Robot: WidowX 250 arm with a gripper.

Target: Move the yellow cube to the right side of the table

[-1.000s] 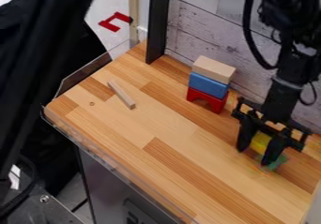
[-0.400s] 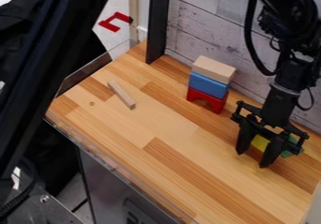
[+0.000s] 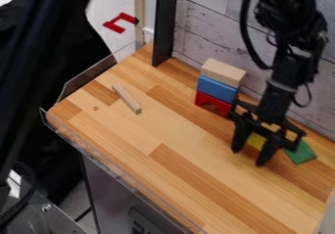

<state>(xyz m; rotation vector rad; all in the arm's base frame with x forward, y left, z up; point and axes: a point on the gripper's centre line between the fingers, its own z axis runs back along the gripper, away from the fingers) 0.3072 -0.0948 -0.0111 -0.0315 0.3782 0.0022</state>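
Note:
The black gripper point(image 3: 250, 156) hangs low over the right part of the table, to the right of the stacked blocks. Partly hidden by the gripper, the yellow cube point(image 3: 256, 141) shows in the middle of its outline; whether it is held or just behind cannot be made out. Close to the gripper's right side lies a green block point(image 3: 301, 153) on the wood.
A red arch block point(image 3: 212, 104), a blue block point(image 3: 217, 88) and a plain wooden block point(image 3: 223, 73) are stacked near the back wall. Further left a thin wooden stick point(image 3: 127, 99) lies on the table point(image 3: 163, 130). Clear guards edge the left and front.
Since the last earlier frame, the gripper and yellow cube have shifted left and slightly back. The green block, earlier at the fingertip area, stayed in about the same place, and now shows more fully.

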